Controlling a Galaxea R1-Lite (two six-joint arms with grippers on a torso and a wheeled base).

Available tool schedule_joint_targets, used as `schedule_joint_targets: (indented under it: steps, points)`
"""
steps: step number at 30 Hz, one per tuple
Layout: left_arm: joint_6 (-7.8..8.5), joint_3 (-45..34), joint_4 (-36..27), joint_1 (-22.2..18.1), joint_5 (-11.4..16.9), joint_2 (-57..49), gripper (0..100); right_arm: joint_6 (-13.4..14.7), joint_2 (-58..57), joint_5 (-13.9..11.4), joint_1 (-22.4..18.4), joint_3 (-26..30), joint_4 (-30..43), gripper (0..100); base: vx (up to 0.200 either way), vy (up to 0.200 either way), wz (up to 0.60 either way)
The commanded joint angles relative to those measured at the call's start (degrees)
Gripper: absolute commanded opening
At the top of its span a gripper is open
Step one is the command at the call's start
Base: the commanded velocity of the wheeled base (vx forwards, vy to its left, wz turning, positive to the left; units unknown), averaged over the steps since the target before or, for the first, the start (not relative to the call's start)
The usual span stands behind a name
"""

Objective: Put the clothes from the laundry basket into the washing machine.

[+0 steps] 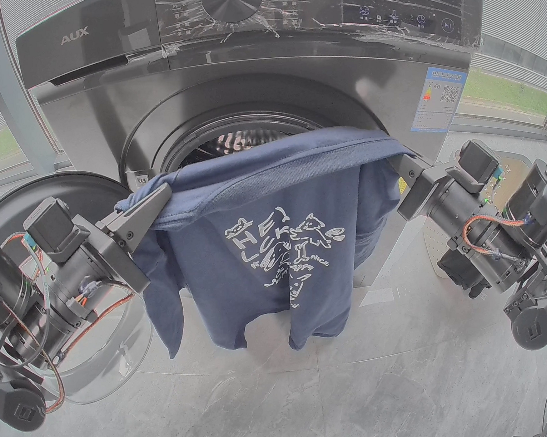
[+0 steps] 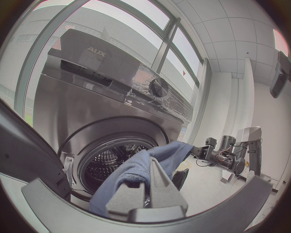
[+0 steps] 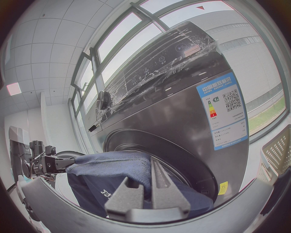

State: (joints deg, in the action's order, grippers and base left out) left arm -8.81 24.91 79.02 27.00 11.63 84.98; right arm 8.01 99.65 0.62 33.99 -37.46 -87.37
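Two claws share the load: our left claw (image 1: 161,198) and right claw (image 1: 402,163) are each clamped on the top edge of the blue shirt (image 1: 274,228), stretched between them in front of the washing machine (image 1: 351,91) and its open drum (image 1: 233,143). We judge loading half done; next we push it inside, then release.

Shirt (image 1: 274,228) covering lower drum opening (image 1: 236,140); basket (image 3: 277,151) running off picture edge; left arm (image 1: 71,269) hiding part of door (image 1: 77,187).
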Motion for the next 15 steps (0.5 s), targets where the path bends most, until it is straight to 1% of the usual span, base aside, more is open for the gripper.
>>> schedule_joint_targets:
  steps: [1, 15]
  points:
    - [-0.06, 0.9, 0.1, 0.0, -0.1, 0.0, 0, -0.1, -0.9, 0.1, 0.0, -0.1, 0.2, 0, 0.0, 0.0, 0.0]
    - [-0.06, 3.0, -0.4, 0.1, -0.2, 0.8, 0, -0.4, -2.1, 0.2, 0.2, 0.7, 1.0, 0, 0.0, 0.0, 0.0]
